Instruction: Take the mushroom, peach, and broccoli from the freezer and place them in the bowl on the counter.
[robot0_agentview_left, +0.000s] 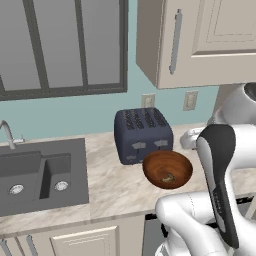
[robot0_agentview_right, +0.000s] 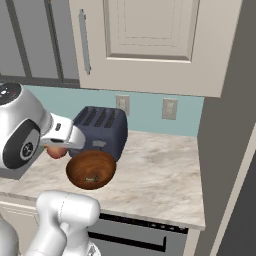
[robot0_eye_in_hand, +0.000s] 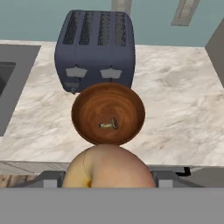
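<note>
My gripper (robot0_eye_in_hand: 108, 178) is shut on the peach (robot0_eye_in_hand: 109, 168), an orange-red and yellow fruit that bulges between the fingers. It hangs above and just in front of the reddish-brown bowl (robot0_eye_in_hand: 78, 109) on the beige counter (robot0_eye_in_hand: 183, 96). The tiny mushroom (robot0_eye_in_hand: 109, 124) lies on its side on the bowl's bottom. In the right base view the peach (robot0_agentview_right: 56, 152) peeks out below the hand, left of the bowl (robot0_agentview_right: 80, 167). From the left base view the bowl (robot0_agentview_left: 150, 162) holds the mushroom (robot0_agentview_left: 167, 176). The broccoli and the freezer are out of view.
A dark blue-grey toaster (robot0_eye_in_hand: 96, 48) stands right behind the bowl. The dark sink (robot0_agentview_left: 40, 175) lies to the left. Cream upper cabinets (robot0_agentview_right: 145, 45) hang overhead. A tall grey panel (robot0_agentview_right: 225, 150) bounds the counter on the right, with open stone between it and the bowl.
</note>
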